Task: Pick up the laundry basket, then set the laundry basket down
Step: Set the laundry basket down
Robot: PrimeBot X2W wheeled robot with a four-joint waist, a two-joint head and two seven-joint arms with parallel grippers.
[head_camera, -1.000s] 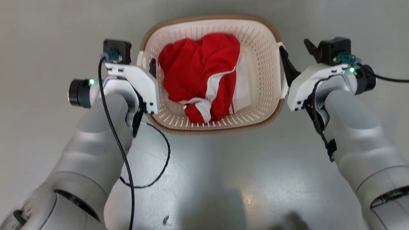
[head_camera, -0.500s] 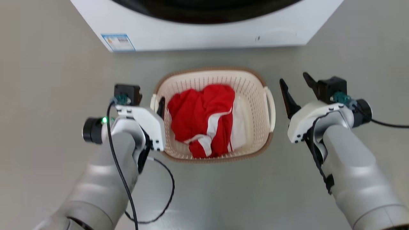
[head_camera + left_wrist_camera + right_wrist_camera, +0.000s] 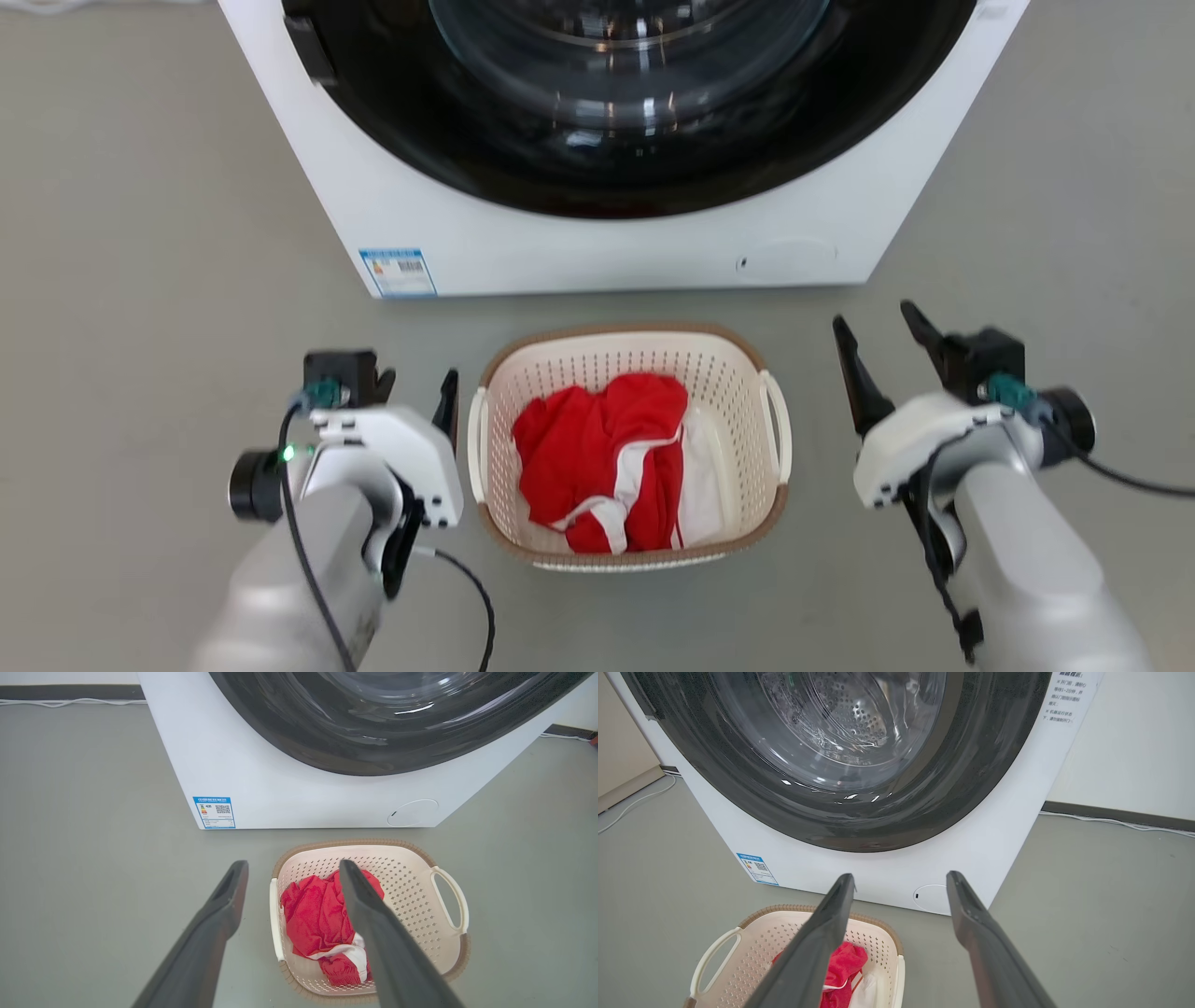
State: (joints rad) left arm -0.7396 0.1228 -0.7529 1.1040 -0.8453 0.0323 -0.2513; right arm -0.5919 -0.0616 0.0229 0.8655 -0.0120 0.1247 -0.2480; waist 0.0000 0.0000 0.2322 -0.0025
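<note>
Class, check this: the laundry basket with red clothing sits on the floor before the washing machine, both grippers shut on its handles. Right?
No. The head view shows the left gripper and right gripper open, either side of the laundry basket, gripping nothing. The rest stands: red clothing inside, on the floor before the washing machine.

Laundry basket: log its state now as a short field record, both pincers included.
basket: laundry basket, upright on the grey floor, just before the washing machine
contents: red garment with white trim, white cloth
left pincer: open, beside the left handle, gripping nothing
right pincer: open, clear of the right handle
status: basket set down, held by neither pincer
</note>
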